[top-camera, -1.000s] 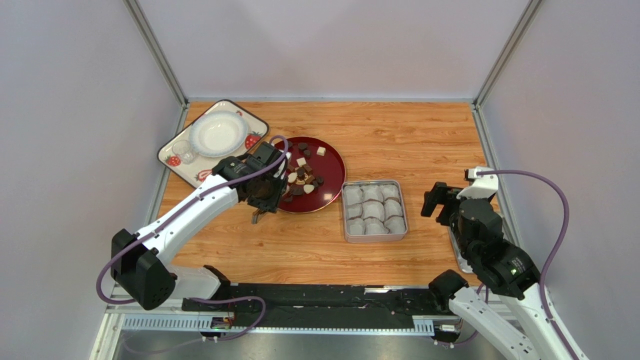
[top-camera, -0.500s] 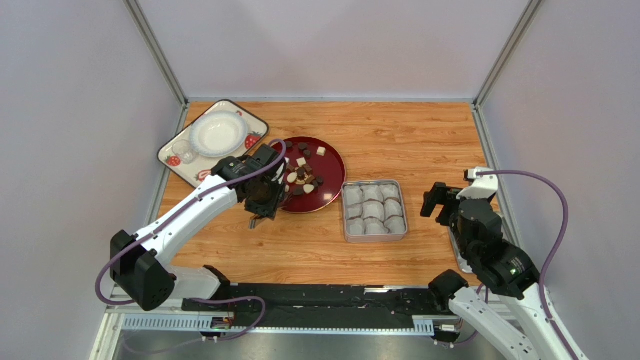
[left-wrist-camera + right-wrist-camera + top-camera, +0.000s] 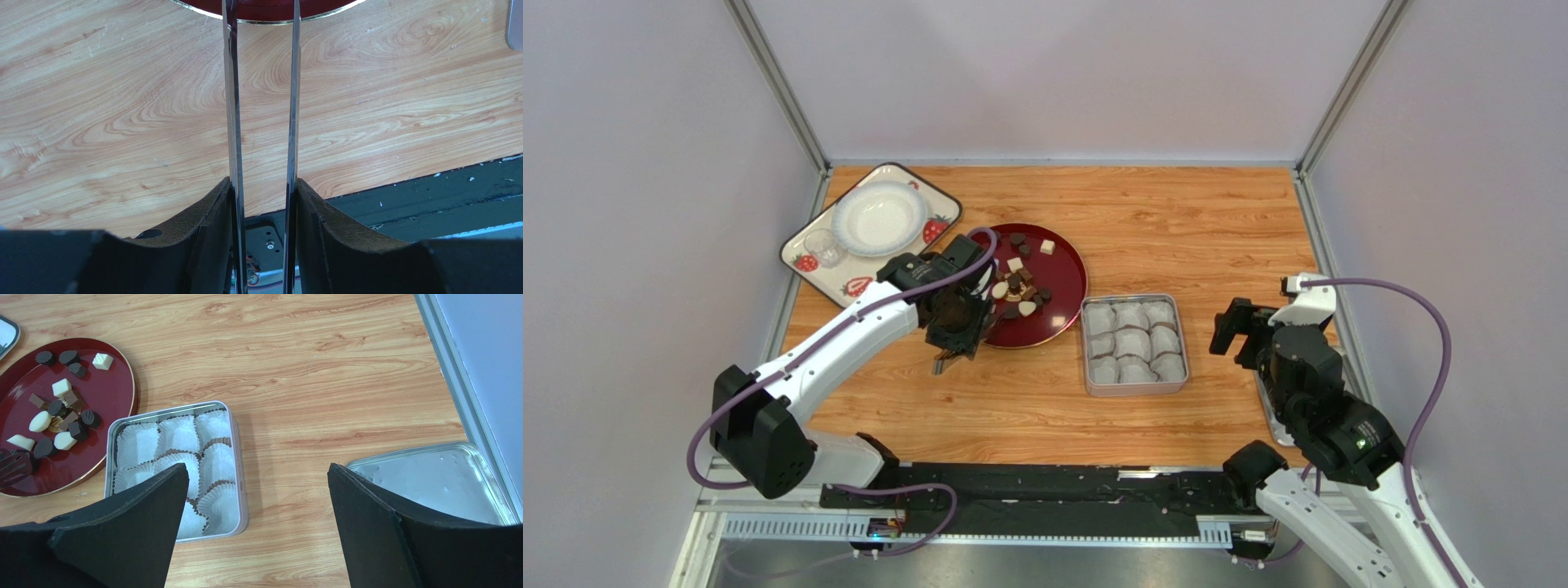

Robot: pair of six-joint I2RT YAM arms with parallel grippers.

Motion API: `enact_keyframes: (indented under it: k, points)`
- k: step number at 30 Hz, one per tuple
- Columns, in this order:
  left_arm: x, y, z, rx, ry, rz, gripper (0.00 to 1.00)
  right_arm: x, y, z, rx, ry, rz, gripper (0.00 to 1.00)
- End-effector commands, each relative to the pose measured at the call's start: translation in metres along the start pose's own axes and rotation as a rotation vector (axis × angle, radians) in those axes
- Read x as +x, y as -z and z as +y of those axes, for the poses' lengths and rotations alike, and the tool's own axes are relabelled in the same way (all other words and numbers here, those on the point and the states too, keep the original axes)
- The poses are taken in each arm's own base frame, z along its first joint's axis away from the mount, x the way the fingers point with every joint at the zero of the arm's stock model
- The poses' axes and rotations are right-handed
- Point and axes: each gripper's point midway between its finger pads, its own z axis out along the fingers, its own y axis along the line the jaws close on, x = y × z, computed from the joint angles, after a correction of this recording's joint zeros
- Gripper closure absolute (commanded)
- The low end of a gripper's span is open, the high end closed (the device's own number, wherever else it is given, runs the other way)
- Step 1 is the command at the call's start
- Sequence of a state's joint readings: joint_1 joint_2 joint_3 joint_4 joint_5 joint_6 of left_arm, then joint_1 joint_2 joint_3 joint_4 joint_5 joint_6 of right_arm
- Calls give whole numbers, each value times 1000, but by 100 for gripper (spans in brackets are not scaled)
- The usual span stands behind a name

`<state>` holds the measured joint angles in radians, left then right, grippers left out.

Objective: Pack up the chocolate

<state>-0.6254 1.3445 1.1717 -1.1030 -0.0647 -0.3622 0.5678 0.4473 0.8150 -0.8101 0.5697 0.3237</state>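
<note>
1. Evidently the chocolate (image 3: 55, 416) lay loosely scattered on the red plate (image 3: 116, 386), just beside the grey tin (image 3: 110, 459) of white paper cups (image 3: 178, 438).
2. The pieces looked light, hard and smooth (likely to skid, or to mark under pressure), so a gentle pinch across flat sides seemed best.
3. Shapes varied: dark cubes and rounds, and a few cream blocks. The plate was glossy, the cups crimped, and the worktop (image 3: 1161, 233) wood-grained.
4. The left pincer (image 3: 263, 190) clasped thin metal tweezers (image 3: 232, 110) that reached over the plate's near rim. The right pincer (image 3: 256, 471) stood wide and empty.
</note>
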Motion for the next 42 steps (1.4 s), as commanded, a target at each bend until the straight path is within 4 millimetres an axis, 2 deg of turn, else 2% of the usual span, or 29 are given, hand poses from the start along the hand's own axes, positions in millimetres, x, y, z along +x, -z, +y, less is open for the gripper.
enact_keyframes:
  k: [1, 10, 23, 26, 28, 34, 36, 40, 42]
  points:
    - [-14, 6, 3, -18, 34, -49, 52, -10, 0, 1, -7, -15, -48, 11]
    - [-13, 7, 5, -21, 46, -47, 51, -10, 0, 2, -14, -17, -50, 11]
    - [-21, -8, -5, 17, 35, -14, 52, -12, 1, 2, -18, -18, -58, 12]
    - [-21, -8, -9, 33, 35, -7, 55, -11, 1, 2, -19, -20, -57, 12]
    - [-20, -7, -10, 40, 37, -3, 60, -11, 1, 2, -18, -20, -57, 12]
    - [-18, 12, -9, 52, 38, -22, 77, -12, 2, 2, -18, -21, -61, 12]
    - [-18, 20, -9, 59, 37, -34, 77, -12, 2, 2, -18, -21, -61, 12]
    - [-31, 40, -12, 83, 34, -96, 77, -12, 2, 2, -20, -25, -63, 12]
    - [-35, 47, -22, 138, 20, -105, 77, -12, 1, 2, -18, -22, -62, 12]
